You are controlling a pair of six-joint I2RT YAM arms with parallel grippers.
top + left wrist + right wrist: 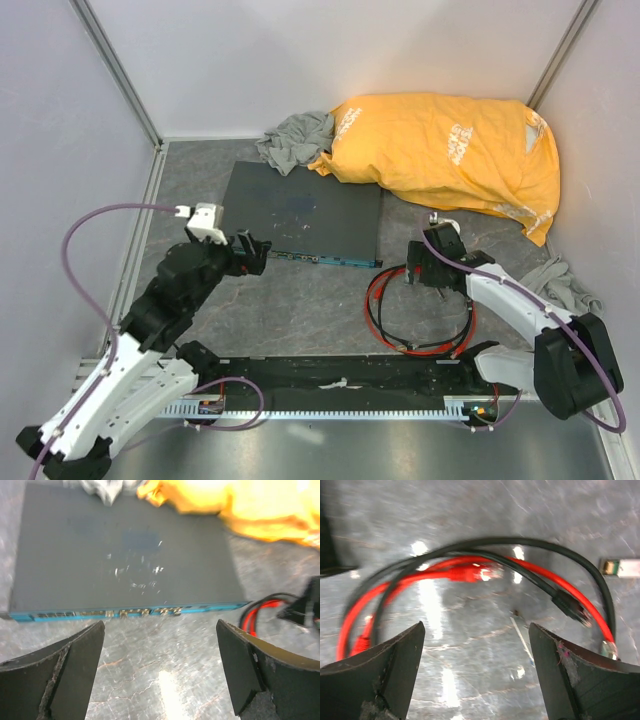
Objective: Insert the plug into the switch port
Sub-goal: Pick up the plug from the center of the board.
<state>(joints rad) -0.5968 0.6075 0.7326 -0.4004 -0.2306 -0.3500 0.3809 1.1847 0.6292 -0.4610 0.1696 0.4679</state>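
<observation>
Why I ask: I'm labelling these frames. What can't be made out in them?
- Switch ports: left wrist view, motion blur; top view, too small. Free ones cannot be told.
- Plug: right wrist view, blurred; its clip unreadable.
- Red cable: top view, the right gripper covers part of its loop.

The flat dark grey rectangular box [300, 215] lies mid-way on the grey worktop [300, 310]. A crumpled grey cloth [295, 135] and an orange fabric bag [450, 150] lie behind it; the coiled thin red cable [385, 310] lies before its right corner.
</observation>
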